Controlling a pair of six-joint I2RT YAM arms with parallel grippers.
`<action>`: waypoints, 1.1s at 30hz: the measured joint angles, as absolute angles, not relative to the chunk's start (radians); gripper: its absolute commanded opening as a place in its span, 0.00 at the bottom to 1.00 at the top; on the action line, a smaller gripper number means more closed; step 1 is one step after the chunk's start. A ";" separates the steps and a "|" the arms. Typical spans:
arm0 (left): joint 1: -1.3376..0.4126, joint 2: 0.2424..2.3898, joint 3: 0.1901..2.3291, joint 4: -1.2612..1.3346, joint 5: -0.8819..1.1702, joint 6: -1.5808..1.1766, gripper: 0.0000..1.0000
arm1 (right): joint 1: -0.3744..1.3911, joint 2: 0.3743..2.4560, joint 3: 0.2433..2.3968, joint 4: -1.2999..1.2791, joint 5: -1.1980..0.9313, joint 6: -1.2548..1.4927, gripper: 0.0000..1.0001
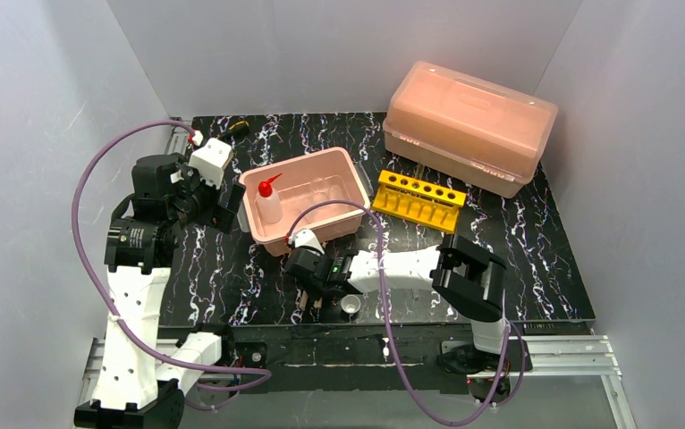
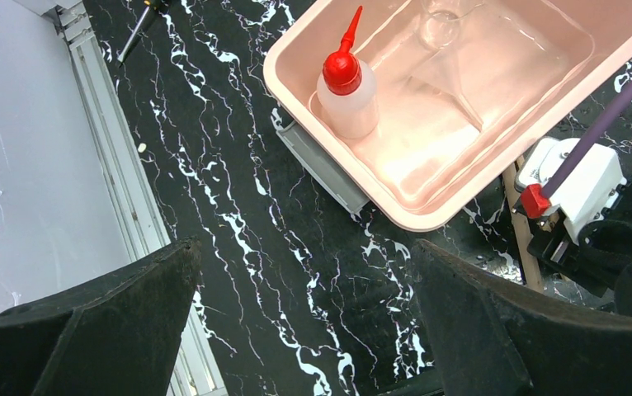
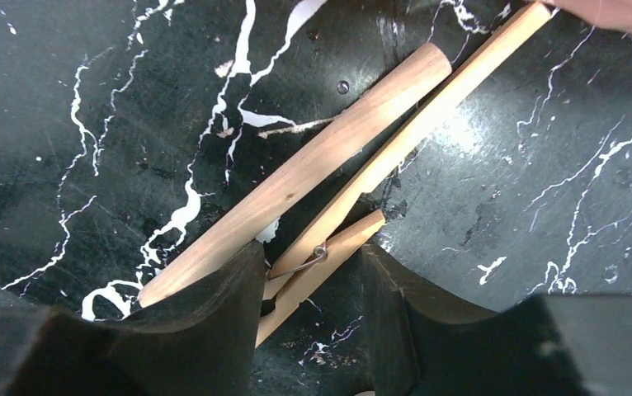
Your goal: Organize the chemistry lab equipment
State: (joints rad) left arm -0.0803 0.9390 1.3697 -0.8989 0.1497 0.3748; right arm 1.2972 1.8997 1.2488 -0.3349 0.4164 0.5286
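Step in hand: grasping the wooden clamp [image 3: 313, 165] off the table [image 3: 90, 82]

My right pincer [image 3: 308, 264] straddles the clamp's spring end, half spread and not yet pinching. The clamp lies flat just in front of the pink tub [image 2: 428, 221]. My left pincer [image 2: 304, 272] hangs wide and empty beside that tub. Next, I judge: squeeze square, lift level, carry to the tub.
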 measured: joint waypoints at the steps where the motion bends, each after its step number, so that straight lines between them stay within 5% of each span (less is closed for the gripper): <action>1: -0.080 0.939 1.370 -0.899 0.150 0.375 0.98 | 1.297 1.904 1.249 -0.334 0.416 0.530 0.51; 15: -0.080 0.939 1.370 -0.899 0.150 0.375 0.98 | 1.296 1.891 1.225 -0.312 0.406 0.561 0.29; 33: -0.080 0.944 1.369 -0.897 0.145 0.377 0.98 | 1.310 1.533 1.183 -0.290 0.408 0.454 0.25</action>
State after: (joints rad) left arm -0.0803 0.9440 1.3693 -0.8974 0.1450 0.3771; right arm 1.3100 1.5327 1.1830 -0.2897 0.4079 0.4538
